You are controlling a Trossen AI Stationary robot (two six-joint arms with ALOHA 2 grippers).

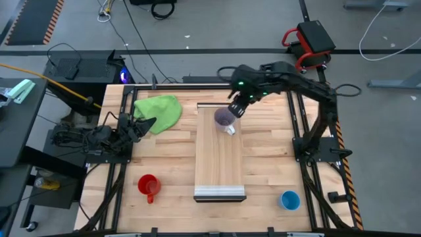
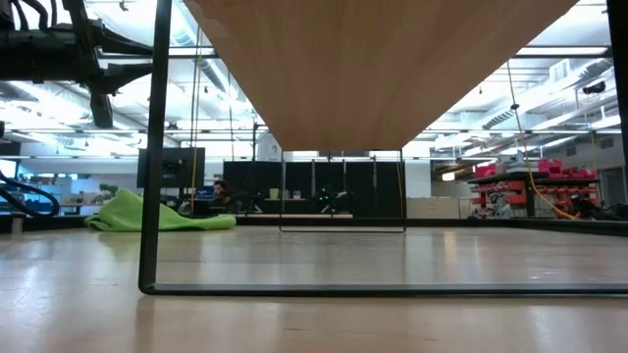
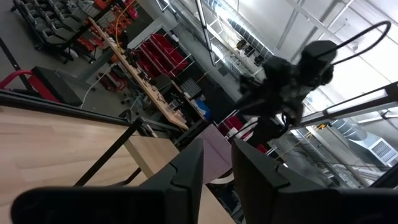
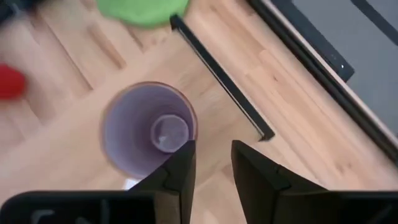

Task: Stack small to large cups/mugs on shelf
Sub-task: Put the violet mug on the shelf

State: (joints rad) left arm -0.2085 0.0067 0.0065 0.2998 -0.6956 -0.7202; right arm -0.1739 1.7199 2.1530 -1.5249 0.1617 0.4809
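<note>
The translucent purple mug [image 1: 223,117] [image 4: 134,134] stands upright, mouth up, on the far part of the shelf [image 1: 220,161], a long light-wood board with a grey strip at its near end. My right gripper [image 1: 235,110] [image 4: 212,149] hovers just above the mug, pointing steeply down, open, with nothing between its fingers. The red mug [image 1: 148,185] stands on the table at the near left and the blue cup [image 1: 290,199] at the near right. My left gripper [image 1: 150,123] [image 3: 217,152] waits at the table's left side, open and holding nothing.
A green cloth [image 1: 160,112] [image 2: 157,214] lies on the table at the far left, close to my left gripper. The shelf stands raised on a thin black frame [image 2: 152,147]. Black rails [image 1: 299,125] run along the table's sides.
</note>
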